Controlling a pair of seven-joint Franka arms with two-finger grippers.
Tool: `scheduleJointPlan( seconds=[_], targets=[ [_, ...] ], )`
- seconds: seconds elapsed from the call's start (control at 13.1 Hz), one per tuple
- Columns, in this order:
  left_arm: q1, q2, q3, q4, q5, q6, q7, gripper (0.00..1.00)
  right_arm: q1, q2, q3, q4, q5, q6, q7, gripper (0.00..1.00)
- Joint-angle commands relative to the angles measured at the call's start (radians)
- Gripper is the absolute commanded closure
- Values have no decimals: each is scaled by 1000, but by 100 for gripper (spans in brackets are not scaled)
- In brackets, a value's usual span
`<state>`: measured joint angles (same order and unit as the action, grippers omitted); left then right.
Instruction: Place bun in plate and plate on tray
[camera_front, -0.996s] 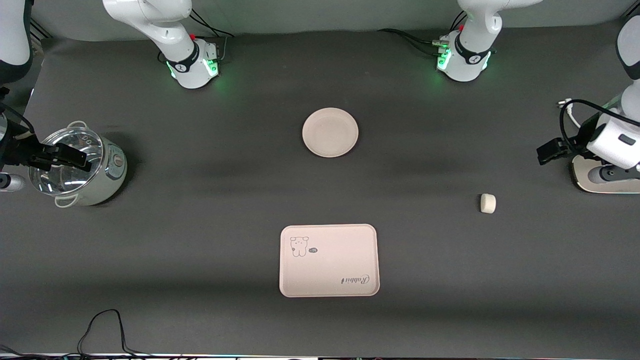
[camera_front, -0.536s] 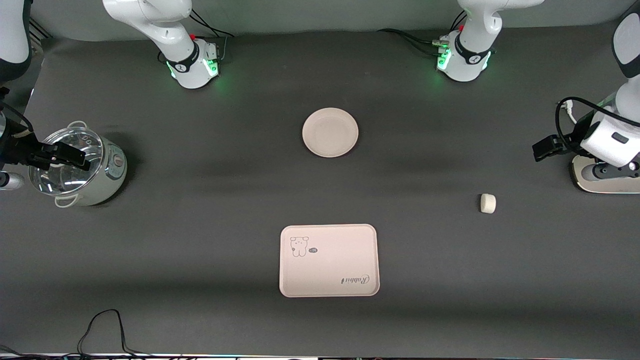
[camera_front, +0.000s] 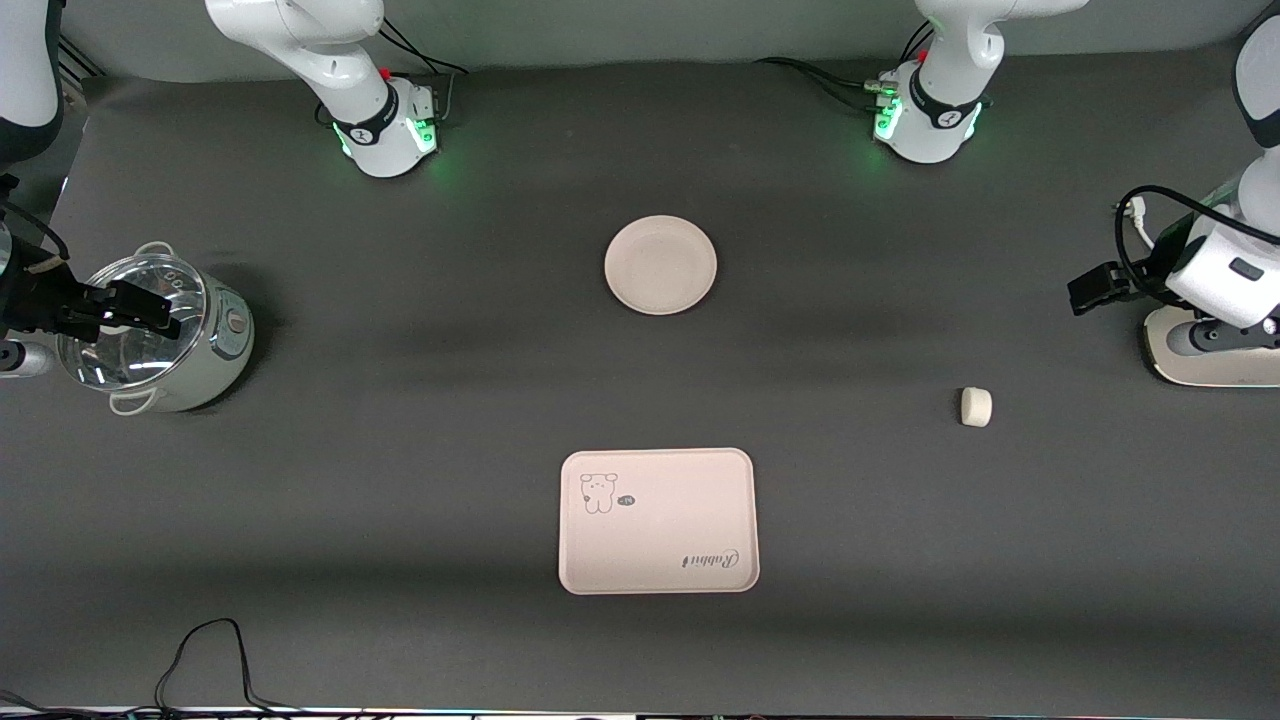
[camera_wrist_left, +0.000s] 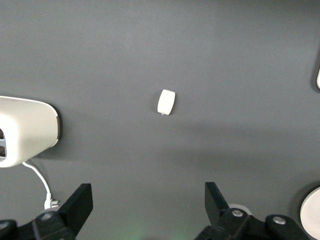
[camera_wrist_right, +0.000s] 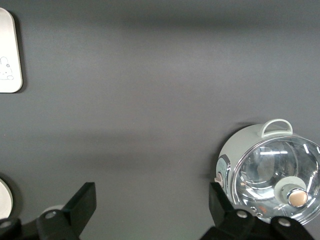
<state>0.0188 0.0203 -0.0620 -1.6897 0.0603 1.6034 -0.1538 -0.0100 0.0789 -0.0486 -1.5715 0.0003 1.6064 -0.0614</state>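
The small off-white bun (camera_front: 976, 407) lies on the dark table toward the left arm's end; it also shows in the left wrist view (camera_wrist_left: 166, 102). The round cream-pink plate (camera_front: 660, 264) sits empty mid-table, nearer the robot bases. The rectangular tray (camera_front: 657, 520) with the animal drawing lies nearer the front camera than the plate, empty; its corner shows in the right wrist view (camera_wrist_right: 9, 50). My left gripper (camera_front: 1092, 289) (camera_wrist_left: 147, 194) hangs open and empty above the table at the left arm's end, apart from the bun. My right gripper (camera_front: 130, 308) is open and empty by the pot (camera_wrist_right: 150, 194).
A grey pot with a glass lid (camera_front: 165, 345) stands at the right arm's end, also in the right wrist view (camera_wrist_right: 270, 175). A white device (camera_front: 1210, 355) with a cable sits at the left arm's end. A black cable (camera_front: 205, 650) lies near the front edge.
The left gripper has shifted slightly, first toward the table's middle, then up toward the bases. The right gripper has not moved. Bun, plate and tray have not moved.
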Motion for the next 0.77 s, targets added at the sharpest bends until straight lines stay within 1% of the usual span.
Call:
scheduleJointPlan(
  seconds=[0.0, 0.08, 0.23, 0.46, 0.54, 0.69],
  targets=[
    [-13, -11, 16, -7, -10, -4, 7, 0, -5, -25, 4, -22, -20, 3, -25, 0],
    [-17, -10, 16, -19, -11, 13, 7, 0, -5, -25, 4, -21, -20, 1, -23, 0],
    [-22, -13, 14, -91, -7, 71, 7, 0, -5, -25, 4, -21, -20, 0, -23, 0],
    [-20, 4, 14, -148, -4, 104, 8, 0, -7, -25, 4, -21, -20, -3, -23, 0],
    [-20, 4, 14, -197, -5, 148, 8, 0, -7, -28, 4, -21, -19, -6, -21, 0],
    [-31, 18, 13, -321, -7, 292, 8, 0, -7, -34, -10, -21, -17, -6, -21, 0]
  ],
)
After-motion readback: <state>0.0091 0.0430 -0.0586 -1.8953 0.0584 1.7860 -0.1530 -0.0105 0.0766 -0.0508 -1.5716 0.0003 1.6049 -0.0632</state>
